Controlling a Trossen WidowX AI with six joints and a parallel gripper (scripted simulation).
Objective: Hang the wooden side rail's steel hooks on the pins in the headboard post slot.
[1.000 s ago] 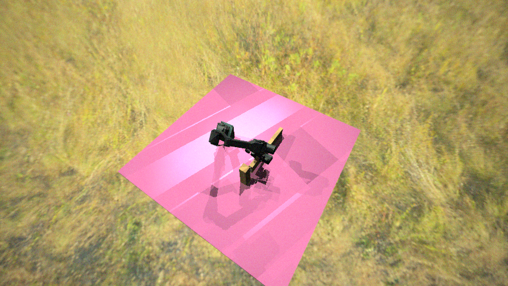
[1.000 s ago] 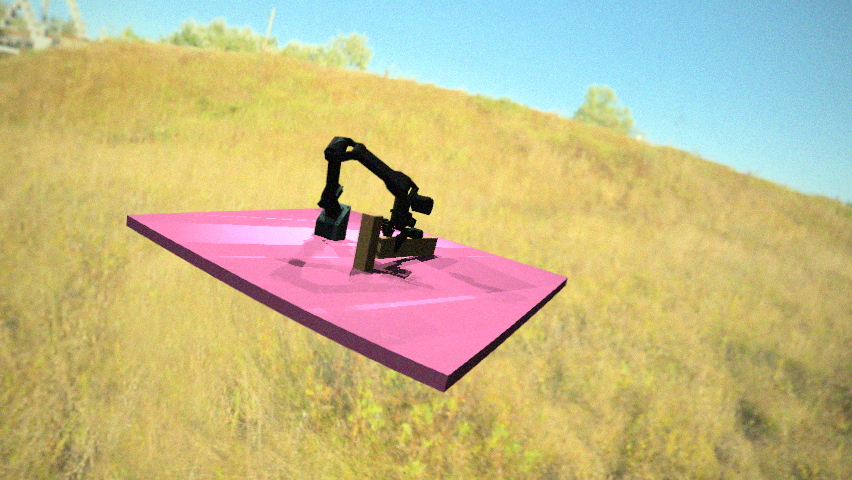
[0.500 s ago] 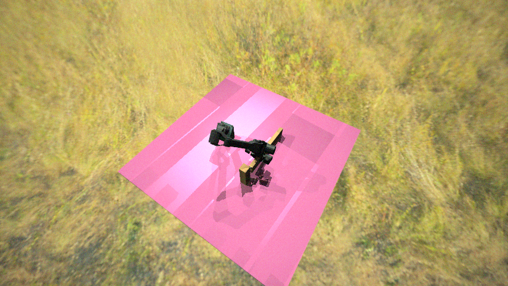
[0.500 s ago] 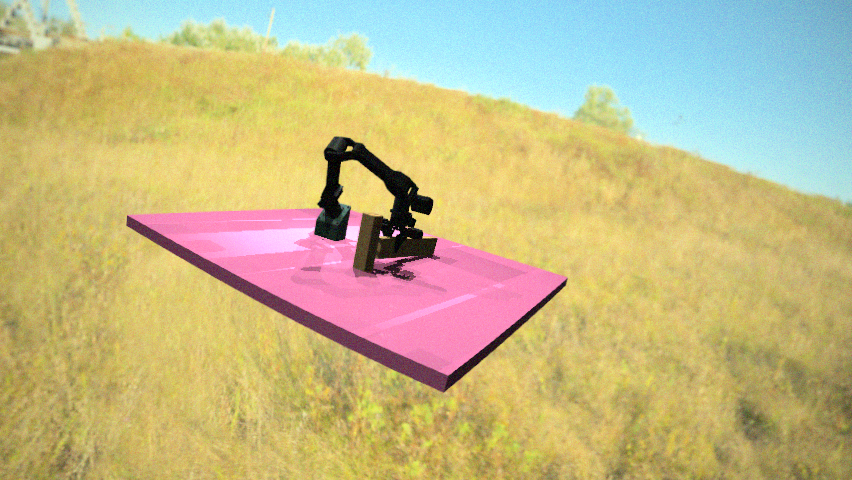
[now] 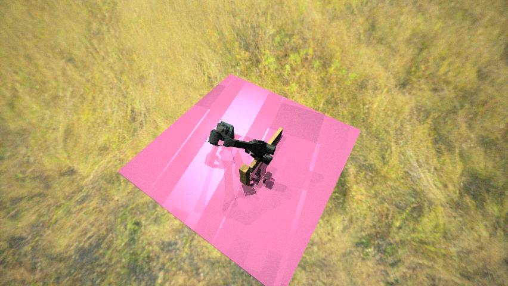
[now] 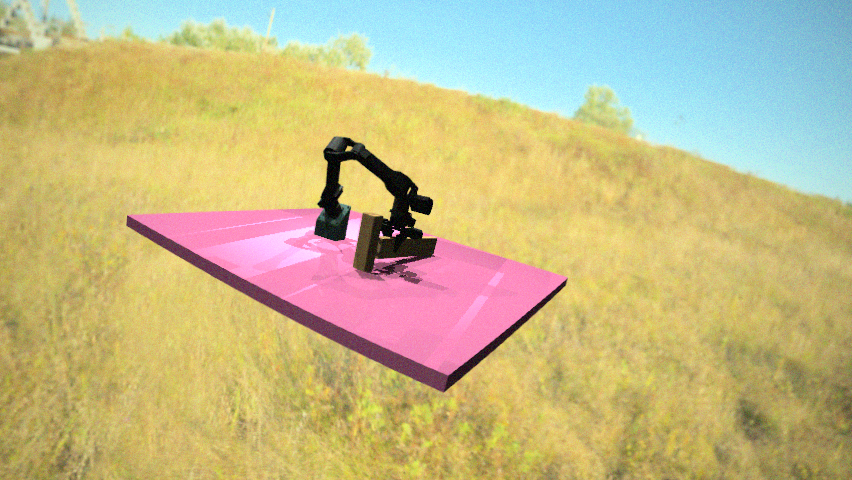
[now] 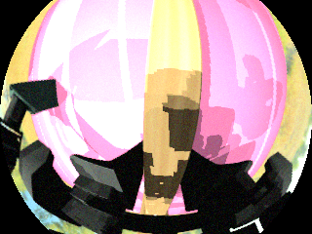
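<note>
The wooden side rail (image 5: 277, 134) (image 6: 418, 247) (image 7: 174, 49) stands on its narrow edge. Its far end is at or very near the pink table (image 5: 270, 216) (image 6: 387, 316), and its near end is slightly raised. The upright headboard post (image 5: 244, 176) (image 6: 366, 244) stands on the table at the rail's near end, touching it or nearly so. The steel hooks, the slot and the pins cannot be made out. My gripper (image 5: 259, 161) (image 6: 398, 239) (image 7: 162, 141) points down and is shut on the rail between its middle and the post.
The arm's base (image 5: 227, 129) (image 6: 332, 223) stands on the table, left of the post in the exterior view. The forearm reaches over the rail. Shadows of the arm and post fall on the table. The table's edges drop off to grass.
</note>
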